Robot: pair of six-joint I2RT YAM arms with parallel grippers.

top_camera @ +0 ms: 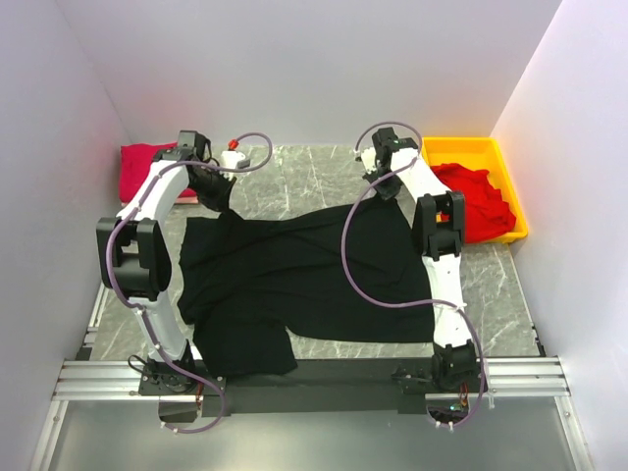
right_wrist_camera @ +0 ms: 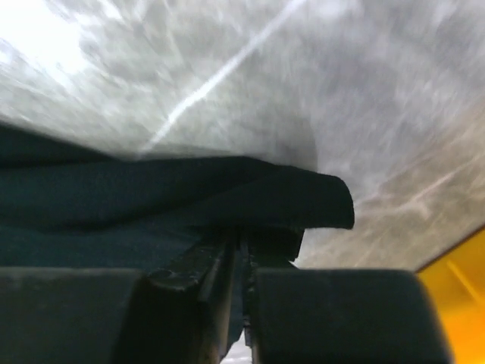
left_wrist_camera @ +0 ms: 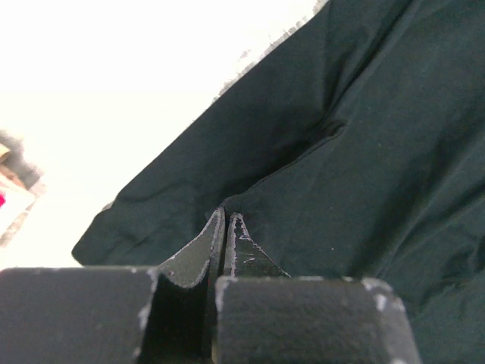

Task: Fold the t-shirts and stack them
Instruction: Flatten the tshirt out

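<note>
The left gripper point(left_wrist_camera: 225, 220) has its fingers pressed together on the far-left corner of the black t-shirt point(top_camera: 294, 275); in the overhead view that corner is pulled up off the surface point(top_camera: 294, 167). The right gripper point(right_wrist_camera: 242, 246) stands at the shirt's far-right corner. Its jaws are nearly together, and a rolled fold of the black cloth seems to be caught between the tips, though that view is blurred. The held edge runs left to right between the two grippers. The rest of the shirt spreads from it toward the arm bases, flat but creased, with one part reaching the near-left edge. A fold would likely carry this far edge toward the bases. One red t-shirt point(top_camera: 147, 167) lies folded far left, another point(top_camera: 481, 201) in the yellow tray point(top_camera: 471, 147), both well apart from the grippers.
</note>
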